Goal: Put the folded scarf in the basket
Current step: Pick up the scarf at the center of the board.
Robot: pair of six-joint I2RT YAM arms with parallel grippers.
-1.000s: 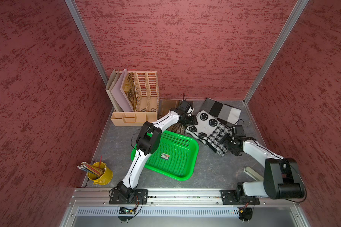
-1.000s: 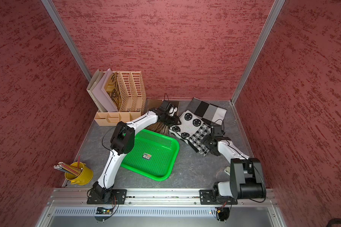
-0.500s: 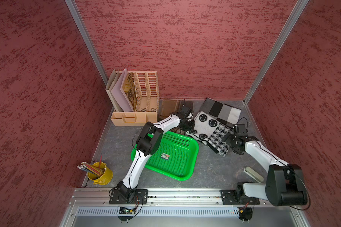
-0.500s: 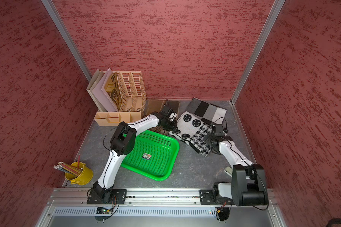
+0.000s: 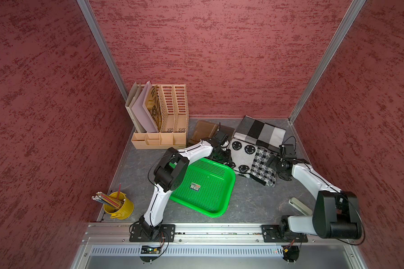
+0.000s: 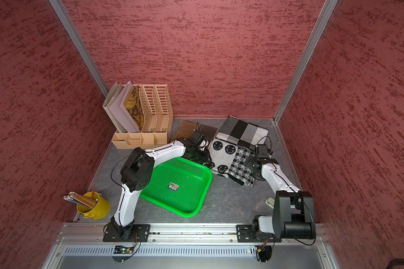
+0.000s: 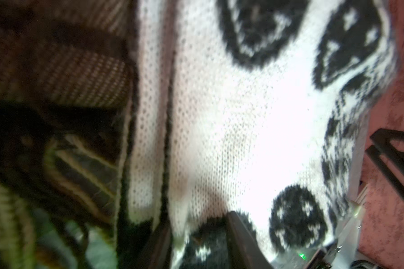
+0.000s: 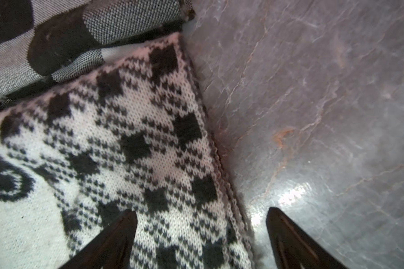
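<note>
1. The basket (image 5: 208, 200) holds only its sticker, so nothing is delivered yet.
2. Just beyond its far corner, the scarf (image 5: 247, 160) lies folded on the surface.
3. The right gripper (image 8: 201, 210) has its jaws wide open, straddling the scarf's edge.
4. The left gripper (image 7: 196, 221) is at the opposite edge; I cannot tell whether its jaws pinch the knit. Grasping, lifting and transfer all appear to remain.

left arm (image 5: 191, 151) stretched forward, wrist low | left gripper (image 7: 196, 219) jaws part-spread | right arm (image 5: 310, 174) bent | right gripper (image 8: 201, 209) jaws wide
</note>
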